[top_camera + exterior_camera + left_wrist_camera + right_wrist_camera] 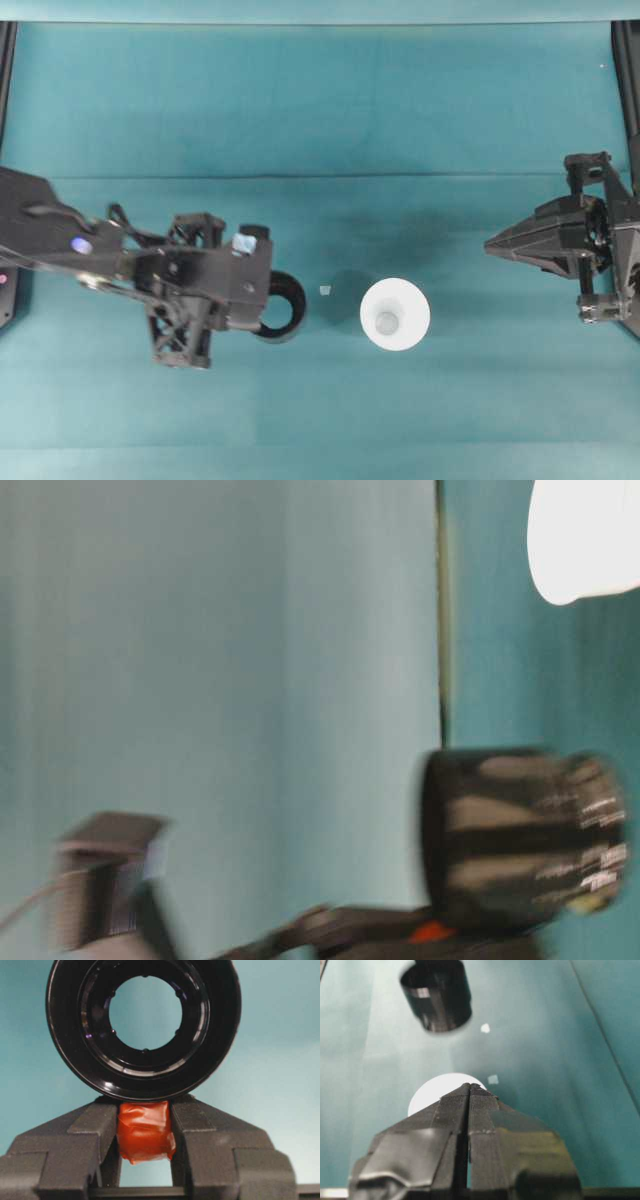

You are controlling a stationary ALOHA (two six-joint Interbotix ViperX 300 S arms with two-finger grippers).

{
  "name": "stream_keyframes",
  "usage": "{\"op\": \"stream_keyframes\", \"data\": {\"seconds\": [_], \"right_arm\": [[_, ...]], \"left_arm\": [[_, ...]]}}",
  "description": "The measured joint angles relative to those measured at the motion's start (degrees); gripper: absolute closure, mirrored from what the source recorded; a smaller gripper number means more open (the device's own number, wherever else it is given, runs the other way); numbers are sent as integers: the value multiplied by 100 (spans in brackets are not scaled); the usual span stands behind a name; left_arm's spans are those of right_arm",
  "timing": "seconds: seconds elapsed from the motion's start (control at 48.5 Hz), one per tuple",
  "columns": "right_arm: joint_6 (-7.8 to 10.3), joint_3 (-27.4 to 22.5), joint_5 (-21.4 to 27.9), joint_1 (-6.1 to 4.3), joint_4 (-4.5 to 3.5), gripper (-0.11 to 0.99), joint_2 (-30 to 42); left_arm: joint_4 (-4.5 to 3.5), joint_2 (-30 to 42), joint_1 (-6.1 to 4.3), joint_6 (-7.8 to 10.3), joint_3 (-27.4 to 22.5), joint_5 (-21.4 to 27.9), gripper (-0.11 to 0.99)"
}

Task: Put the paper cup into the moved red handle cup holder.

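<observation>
Teal cloth [330, 110] covers the table. At its left side the left gripper [145, 1132] is clamped on the orange-red handle [145, 1132] of the black holder [143, 1027], both fingers [90, 1132] pressed against the tab's sides; the holder's ring juts past the gripper toward the middle, and cloth shows through its open bottom. A white cup [395, 313] stands upright just right of the holder, apart from it. Far right, the right gripper [469, 1091] has its jaws pressed together on nothing, pointing at the cup from well away.
</observation>
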Motion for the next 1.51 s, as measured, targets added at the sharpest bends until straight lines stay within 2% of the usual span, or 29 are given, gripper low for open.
{"op": "stream_keyframes", "data": {"seconds": [0.083,0.165,0.351,0.516,0.64,0.743,0.805,0.97,1.155,1.32,1.506], "right_arm": [[0,0,18,-9,0,99,0],[0,9,0,-9,0,99,0],[0,9,0,-9,0,99,0],[0,9,0,0,0,99,0],[0,9,0,0,0,99,0],[0,9,0,0,0,99,0],[9,9,0,-9,0,99,0],[9,9,0,0,0,99,0],[9,9,18,-9,0,99,0],[9,9,0,-9,0,99,0],[9,9,0,-9,0,99,0]], "left_arm": [[0,-255,44,18,-88,387,61],[0,-483,105,70,-123,554,61],[0,-914,211,334,-123,519,61],[9,-923,369,378,-141,492,61],[0,-686,378,378,-378,457,61],[9,-325,439,378,-659,439,61],[0,-79,492,404,-853,439,61],[0,580,545,563,-1266,439,61],[9,896,659,686,-1292,378,61],[0,1072,650,694,-1081,18,61],[0,1274,659,668,-756,-642,61]]}}
